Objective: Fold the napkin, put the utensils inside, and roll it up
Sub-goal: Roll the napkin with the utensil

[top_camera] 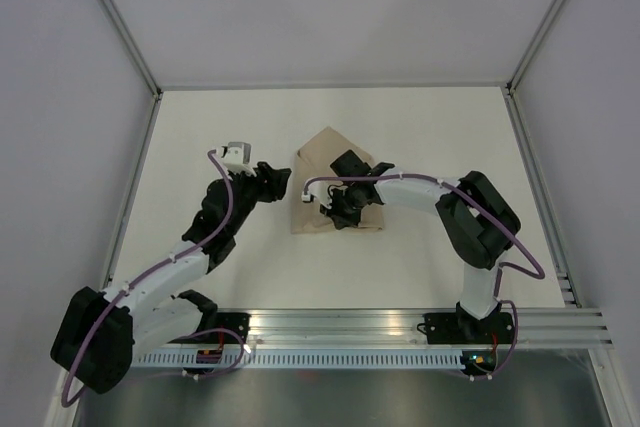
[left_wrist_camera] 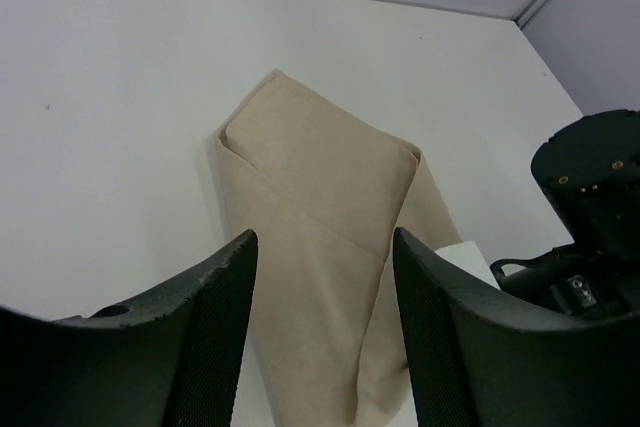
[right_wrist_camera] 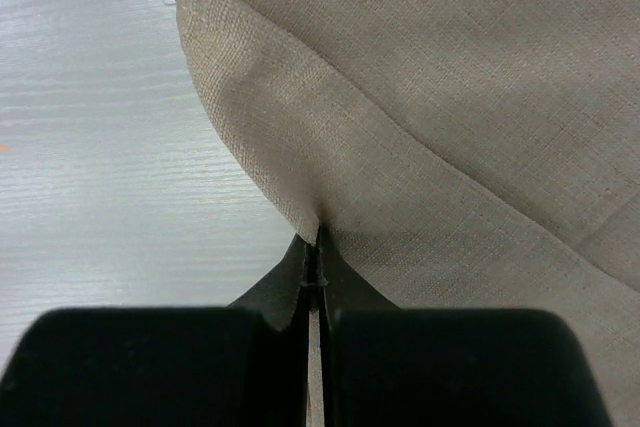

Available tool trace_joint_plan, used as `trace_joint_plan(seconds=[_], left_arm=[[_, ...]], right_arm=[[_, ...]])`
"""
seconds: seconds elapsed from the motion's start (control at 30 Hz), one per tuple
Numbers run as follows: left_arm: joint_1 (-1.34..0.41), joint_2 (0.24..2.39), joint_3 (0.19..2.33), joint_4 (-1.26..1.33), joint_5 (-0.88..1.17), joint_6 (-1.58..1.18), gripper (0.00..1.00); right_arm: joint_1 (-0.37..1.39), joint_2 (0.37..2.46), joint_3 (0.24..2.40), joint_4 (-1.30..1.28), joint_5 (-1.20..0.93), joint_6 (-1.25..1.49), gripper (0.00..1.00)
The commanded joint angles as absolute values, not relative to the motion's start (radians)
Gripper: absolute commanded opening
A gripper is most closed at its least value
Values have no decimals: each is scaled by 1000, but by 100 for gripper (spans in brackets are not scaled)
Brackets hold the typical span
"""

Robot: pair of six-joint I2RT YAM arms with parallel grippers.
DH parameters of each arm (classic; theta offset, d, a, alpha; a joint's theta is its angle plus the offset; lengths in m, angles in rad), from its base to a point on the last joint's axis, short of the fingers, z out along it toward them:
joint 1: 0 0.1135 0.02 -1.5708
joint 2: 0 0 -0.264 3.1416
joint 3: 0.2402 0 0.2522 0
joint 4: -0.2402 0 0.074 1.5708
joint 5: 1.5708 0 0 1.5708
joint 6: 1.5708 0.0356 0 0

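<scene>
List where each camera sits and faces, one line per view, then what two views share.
Top external: above and behind the bases, looking down at the table; left arm and right arm show.
Left wrist: on the left gripper, facing the folded napkin; open fingers show.
Right wrist: on the right gripper, close on the napkin; fingers pinch an edge.
Shared: all see the napkin.

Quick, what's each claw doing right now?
Left claw: open, holding nothing.
Right claw: closed, pinching the napkin.
</scene>
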State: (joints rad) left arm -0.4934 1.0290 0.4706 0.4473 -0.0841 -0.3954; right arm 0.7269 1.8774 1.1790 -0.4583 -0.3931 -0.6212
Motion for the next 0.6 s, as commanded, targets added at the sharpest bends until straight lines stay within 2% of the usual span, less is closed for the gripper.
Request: trace_joint_plan(seconds=[0.0, 0.13, 0.23, 0.37, 0.43, 0.57], left_arm=[[-511, 996, 404, 667, -179, -298, 62], [-515, 924, 284, 837, -232, -310, 63], [-515, 870, 256, 859, -233, -296, 67], [-517, 816, 245, 865, -64, -224, 69], [-529, 805, 236, 862, -5, -155, 64], [-557, 801, 190, 917, 150, -50, 62]], right_arm=[[704, 1933, 1224, -589, -502, -656, 0], [681, 1965, 1253, -624, -537, -667, 0], [663, 1988, 1270, -650, -555, -675, 1], [650, 2029, 1311, -693, -577, -692, 1], [646, 2054, 1336, -722, -581, -704, 0], [634, 2109, 1400, -802, -615, -732, 0]])
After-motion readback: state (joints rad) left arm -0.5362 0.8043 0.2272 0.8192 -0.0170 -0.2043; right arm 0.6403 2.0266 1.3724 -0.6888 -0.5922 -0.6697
